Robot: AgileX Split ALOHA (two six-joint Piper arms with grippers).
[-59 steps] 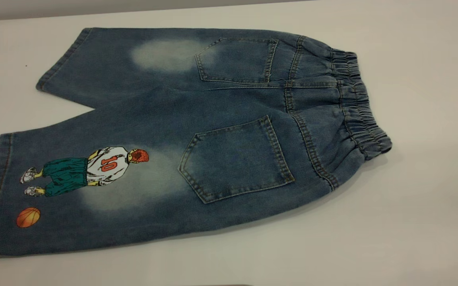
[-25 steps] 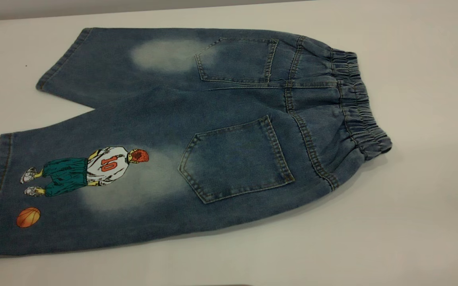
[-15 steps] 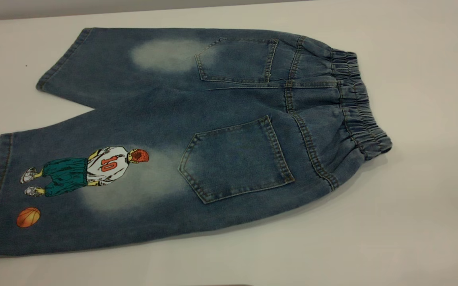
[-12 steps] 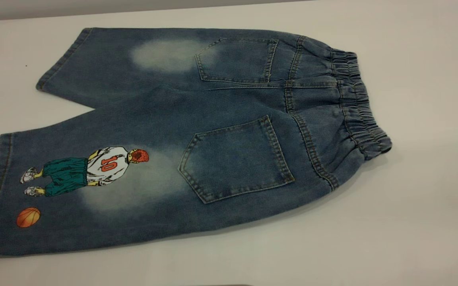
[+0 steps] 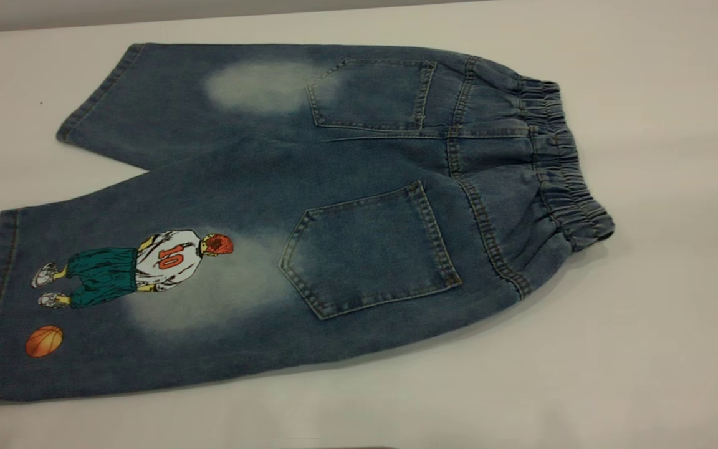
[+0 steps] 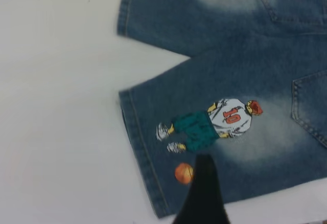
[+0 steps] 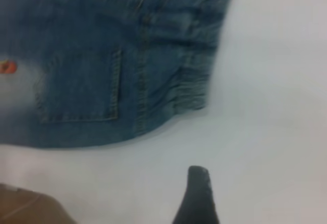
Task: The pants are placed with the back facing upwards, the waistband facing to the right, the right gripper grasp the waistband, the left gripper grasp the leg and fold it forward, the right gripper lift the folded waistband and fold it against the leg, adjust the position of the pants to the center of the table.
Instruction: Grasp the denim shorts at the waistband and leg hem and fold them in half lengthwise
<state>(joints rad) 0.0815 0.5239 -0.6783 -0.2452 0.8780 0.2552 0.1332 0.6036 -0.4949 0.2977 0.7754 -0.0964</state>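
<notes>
The pants (image 5: 309, 206) lie flat on the white table (image 5: 658, 324), back side up, with two back pockets showing. Their gathered waistband (image 5: 561, 162) points right and both legs point left. The near leg carries the printed player numbered 10 (image 5: 159, 262) and an orange ball (image 5: 44, 341). Neither gripper shows in the exterior view. In the left wrist view, the left gripper (image 6: 203, 196) hovers above the near leg's hem, beside the ball print (image 6: 183, 173). In the right wrist view, the right gripper (image 7: 196, 196) hangs over bare table, apart from the waistband (image 7: 196, 75).
The table's far edge (image 5: 209, 17) runs along the top of the exterior view, with a grey wall behind it. Bare tabletop stretches right of the waistband and in front of the pants. A brown shape (image 7: 25, 206) sits at a corner of the right wrist view.
</notes>
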